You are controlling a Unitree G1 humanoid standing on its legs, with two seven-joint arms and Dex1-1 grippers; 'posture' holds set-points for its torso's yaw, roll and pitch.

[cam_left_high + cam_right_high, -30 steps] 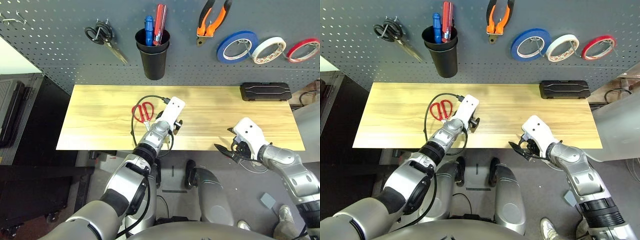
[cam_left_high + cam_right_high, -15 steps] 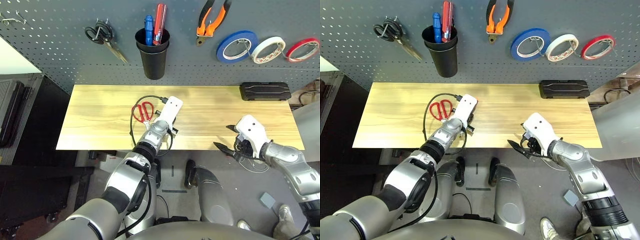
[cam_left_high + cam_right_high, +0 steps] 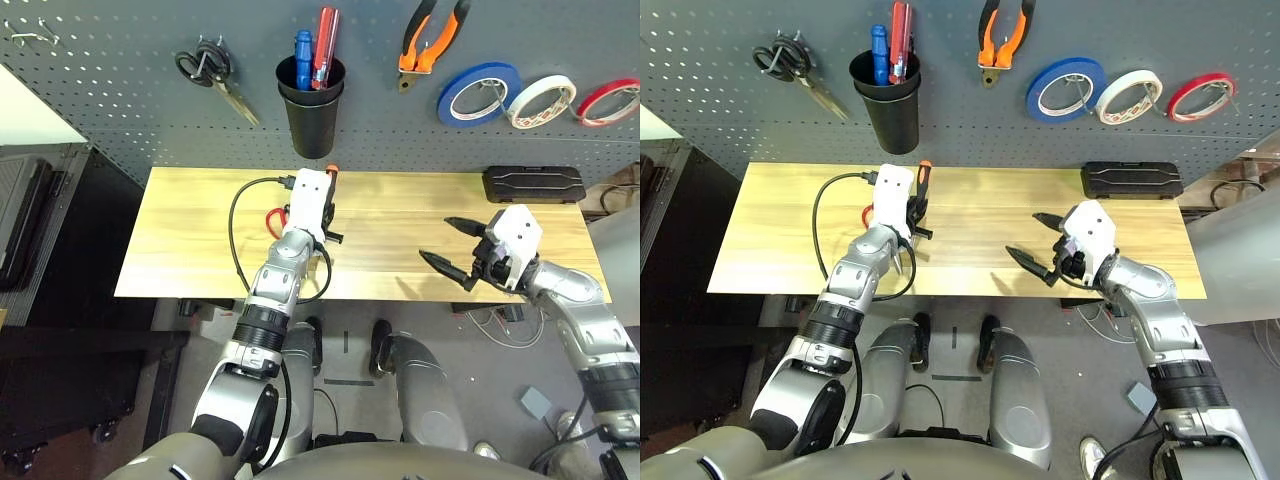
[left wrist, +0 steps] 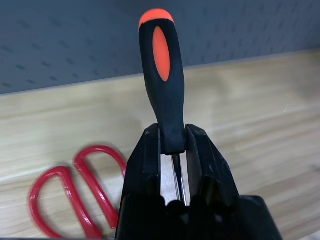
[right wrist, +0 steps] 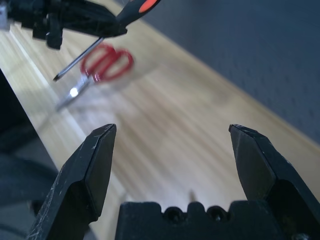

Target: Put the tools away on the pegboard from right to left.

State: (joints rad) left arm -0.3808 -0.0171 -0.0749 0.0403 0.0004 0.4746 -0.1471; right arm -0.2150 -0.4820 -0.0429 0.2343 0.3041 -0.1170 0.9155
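My left gripper (image 4: 172,145) is shut on the black-and-orange screwdriver (image 4: 162,75), gripping the base of its handle. It holds the handle up above the table, just in front of the black cup (image 3: 310,110) on the pegboard (image 3: 120,100). The red-handled scissors (image 3: 275,220) lie on the wooden table (image 3: 180,250), beside and under my left gripper (image 3: 325,195). The orange-and-black pliers (image 3: 430,40) and the cream-white tape roll (image 3: 540,100) hang on the pegboard. My right gripper (image 3: 435,238) hovers open over the table's front right, with nothing between its fingers.
Black-handled scissors (image 3: 215,75) hang at the pegboard's left. Blue tape (image 3: 476,93) and red tape (image 3: 607,100) flank the white roll. The cup holds a blue and a red tool. A black case (image 3: 532,183) lies at the table's back right.
My left gripper has closed on the screwdriver and lifted it off the table toward the pegboard. My right gripper has risen higher above the table's front edge.
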